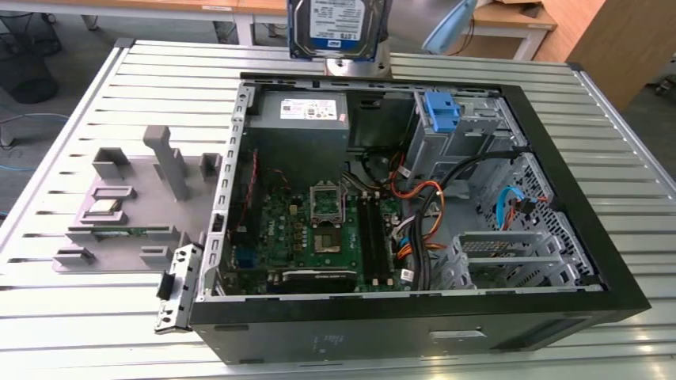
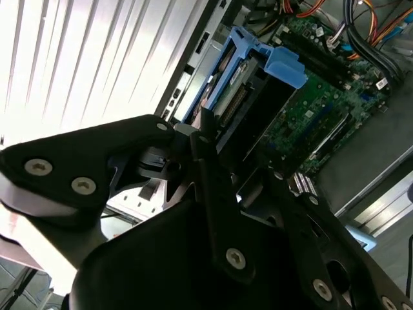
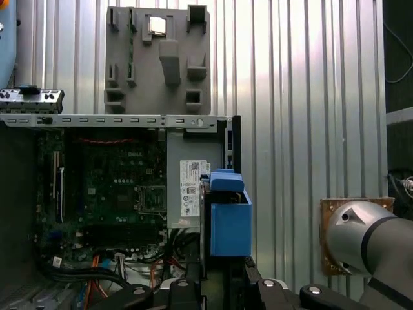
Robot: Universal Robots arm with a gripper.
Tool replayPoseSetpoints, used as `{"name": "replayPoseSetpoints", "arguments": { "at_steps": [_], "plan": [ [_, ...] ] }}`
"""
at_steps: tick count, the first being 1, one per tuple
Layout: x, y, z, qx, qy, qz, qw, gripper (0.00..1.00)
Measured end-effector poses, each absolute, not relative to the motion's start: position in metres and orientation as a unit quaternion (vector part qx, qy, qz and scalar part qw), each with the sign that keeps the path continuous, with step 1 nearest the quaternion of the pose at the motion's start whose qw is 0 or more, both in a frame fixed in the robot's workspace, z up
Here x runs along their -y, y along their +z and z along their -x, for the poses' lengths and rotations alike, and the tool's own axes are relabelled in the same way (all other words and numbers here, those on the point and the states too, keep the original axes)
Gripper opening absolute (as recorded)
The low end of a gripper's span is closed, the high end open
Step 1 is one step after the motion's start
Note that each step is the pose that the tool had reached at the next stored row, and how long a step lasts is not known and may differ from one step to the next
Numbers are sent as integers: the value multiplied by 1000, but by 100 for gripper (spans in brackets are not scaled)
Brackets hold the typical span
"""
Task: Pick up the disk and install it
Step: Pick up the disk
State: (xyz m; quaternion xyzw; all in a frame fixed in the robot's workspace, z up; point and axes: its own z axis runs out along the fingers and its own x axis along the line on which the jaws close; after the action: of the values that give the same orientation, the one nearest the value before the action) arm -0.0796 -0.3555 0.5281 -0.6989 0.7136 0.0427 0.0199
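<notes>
Pick-up part looks done to me. In the exterior view the disk (image 1: 336, 28) is up in the air over the far edge of the open computer case (image 1: 370, 332), label facing the camera. In the first wrist view the gripper (image 3: 224, 278) has its fingers pinched narrow on the disk's blue carrier, edge-on above the power supply (image 3: 184, 148). So I'd call this the carry-to-install stage.

My guess is that getting it in calls for squaring the carrier up with the drive cage (image 1: 465, 138) and keeping clear of the orange and black cables (image 1: 423, 198) right beside it.

Count: one disk, one case, one power supply, one drive cage with one blue bracket (image 1: 442, 109) on it, and one grey parts tray (image 1: 116, 198) beside the case.
</notes>
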Motion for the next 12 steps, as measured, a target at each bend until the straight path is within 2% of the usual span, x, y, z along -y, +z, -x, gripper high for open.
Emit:
{"name": "replayPoseSetpoints", "arguments": {
  "at_steps": [12],
  "plan": [
    [355,528,42,-714,43,699,20,35]
  ]
}}
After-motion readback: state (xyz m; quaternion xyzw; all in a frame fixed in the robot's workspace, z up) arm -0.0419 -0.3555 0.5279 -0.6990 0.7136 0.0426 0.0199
